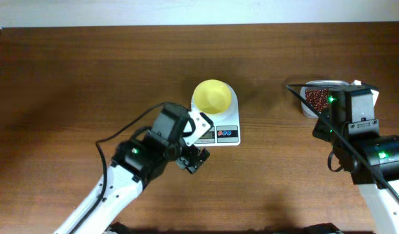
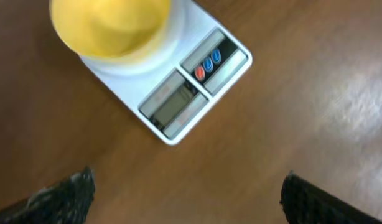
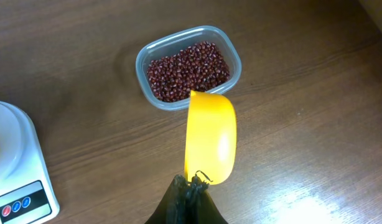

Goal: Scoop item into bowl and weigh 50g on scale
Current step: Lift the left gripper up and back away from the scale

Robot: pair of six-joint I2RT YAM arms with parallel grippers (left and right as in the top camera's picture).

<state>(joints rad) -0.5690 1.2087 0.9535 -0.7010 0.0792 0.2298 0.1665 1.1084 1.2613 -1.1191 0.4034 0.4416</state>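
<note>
A: Where are the beans (image 3: pixel 188 65) right now?

B: All in the clear tub (image 3: pixel 143 59) at the right of the table (image 1: pixel 89 65). The bowl (image 1: pixel 212 96) sits on the scale (image 1: pixel 227 134) in the middle, and I see no beans in it.

A: And the 2 grippers?

B: The right gripper (image 3: pixel 191 194) is pinched closed on the near end of the yellow scoop (image 3: pixel 209 137). The left gripper (image 2: pixel 188 199) has its jaws spread wide with nothing between them. It hangs on the near side of the scale, apart from both scale and bowl.

A: So which arm does the scooping?

B: The right arm, I'd judge. It has the tool and is right beside the tub. The left is well apart from it, with the scale in between.

A: How does the scoop line up?

B: Its long axis runs straight away from the gripper toward the far side, and the tub lies in that same direction. The scoop's far tip hangs at the tub's near rim, over the edge of the beans. The tub's own long axis lies crosswise to the scoop, slightly slanted.

A: What does the coming move call for?

B: Probably a dip forward and down into the heap, then a carry left to the bowl. Whether the tip touches the beans I cannot tell.
</note>
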